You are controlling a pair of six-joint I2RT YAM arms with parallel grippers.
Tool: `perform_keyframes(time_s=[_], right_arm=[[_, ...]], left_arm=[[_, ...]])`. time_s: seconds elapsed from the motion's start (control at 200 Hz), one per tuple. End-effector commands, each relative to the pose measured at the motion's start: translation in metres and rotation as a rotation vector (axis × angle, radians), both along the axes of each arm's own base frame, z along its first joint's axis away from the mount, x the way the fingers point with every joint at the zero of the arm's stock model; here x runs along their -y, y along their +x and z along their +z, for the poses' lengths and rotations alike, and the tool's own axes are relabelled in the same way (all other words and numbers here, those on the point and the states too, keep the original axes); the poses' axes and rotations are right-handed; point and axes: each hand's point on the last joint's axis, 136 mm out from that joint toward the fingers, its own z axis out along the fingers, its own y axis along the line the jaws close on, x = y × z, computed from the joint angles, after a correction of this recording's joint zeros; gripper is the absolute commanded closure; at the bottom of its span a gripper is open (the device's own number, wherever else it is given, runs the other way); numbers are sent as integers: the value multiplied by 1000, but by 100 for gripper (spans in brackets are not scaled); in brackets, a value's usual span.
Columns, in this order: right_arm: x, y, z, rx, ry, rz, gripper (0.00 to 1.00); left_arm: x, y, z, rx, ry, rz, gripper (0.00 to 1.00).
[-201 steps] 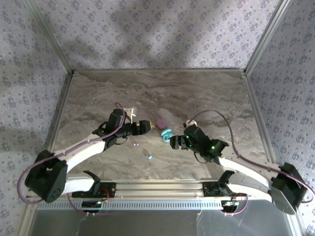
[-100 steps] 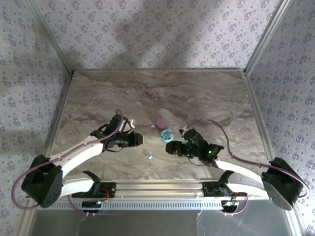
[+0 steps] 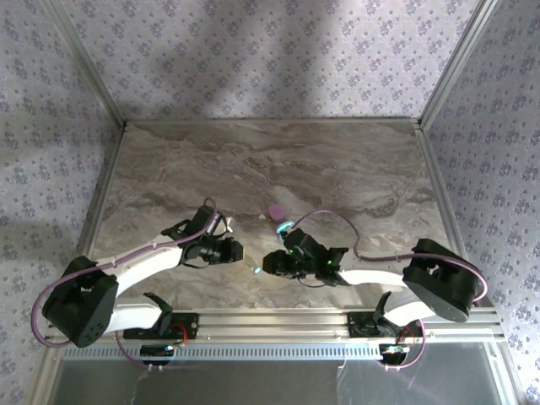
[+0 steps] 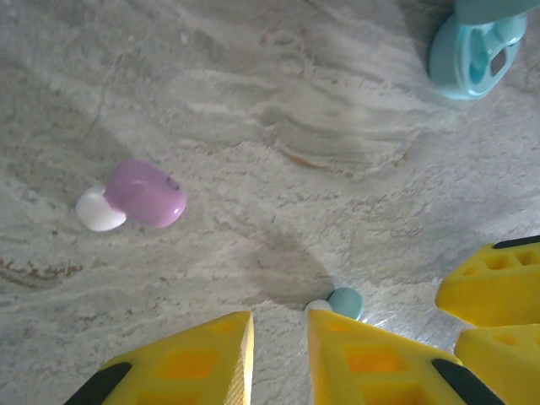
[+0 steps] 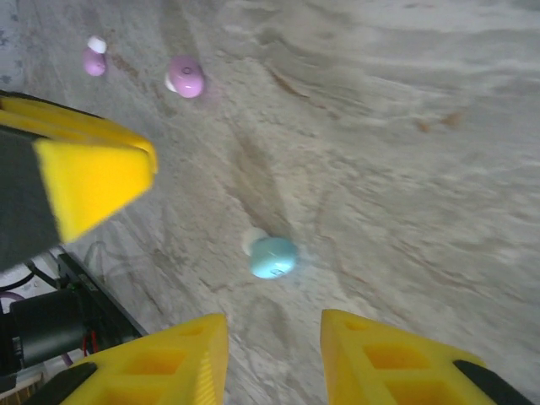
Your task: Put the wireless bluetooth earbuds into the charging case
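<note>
Now we find a teal earbud [image 5: 272, 256] lying just ahead of the right gripper [image 5: 274, 321], its jaws part-spread and empty; the left gripper [image 4: 280, 316] stands narrowly spread.

Top camera looks down; both close wrist cameras share a teal earbud [image 4: 344, 301].

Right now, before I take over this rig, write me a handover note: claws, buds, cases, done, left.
Left claw: slightly open, empty, with the teal bud just off its right finger.
Right claw: open, empty, the same teal bud just ahead of its gap.
Pink bud and second pink bud: lying loose.
Teal case: open. Pink case: just beyond it.
Done: none of these three buds gripped or cased.
Left: grip each bud and seat it in its case.
</note>
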Motion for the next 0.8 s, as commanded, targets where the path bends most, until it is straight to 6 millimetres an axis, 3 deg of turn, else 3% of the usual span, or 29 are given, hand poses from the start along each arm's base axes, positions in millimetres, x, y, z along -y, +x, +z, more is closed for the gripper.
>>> perform_keyframes(time_s=[0.0,0.405,0.795], right_arm=[[-16,4,6,-20,39,-25,66],[-30,-1,-17,-105,1,-33,66],[-38,2,-25,-135,-14,-36,65]], left_arm=[[1,-4,0,7,-7,-19,75],[-1,-4,-3,23,10,-36,73],[-2,-5,-4,30,16,-45,72]])
